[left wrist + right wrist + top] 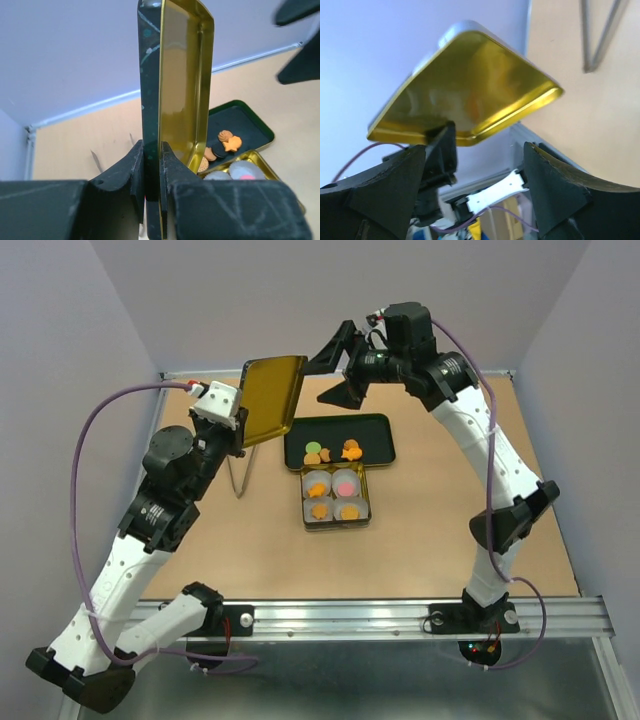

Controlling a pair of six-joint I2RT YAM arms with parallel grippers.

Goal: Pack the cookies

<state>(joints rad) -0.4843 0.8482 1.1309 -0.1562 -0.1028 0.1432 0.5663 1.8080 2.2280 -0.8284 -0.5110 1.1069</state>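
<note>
My left gripper point(238, 436) is shut on the edge of a gold tin lid point(272, 398) and holds it upright above the table's back left; the left wrist view shows the lid point(182, 75) clamped between my fingertips point(152, 152). My right gripper point(341, 370) is open and empty, just right of the lid, facing its gold inside point(470, 95). Loose cookies point(350, 450), orange with one green, lie on a dark green tray point(375, 430). A gold tin base point(336, 526) in front of it holds white paper cups with orange cookies and one pink cookie point(346, 485).
Metal tongs point(240, 475) stand on the table left of the tin base, under the lid. The tray point(250, 120) and its cookies point(227, 141) show behind the lid in the left wrist view. Walls close the table at back and sides.
</note>
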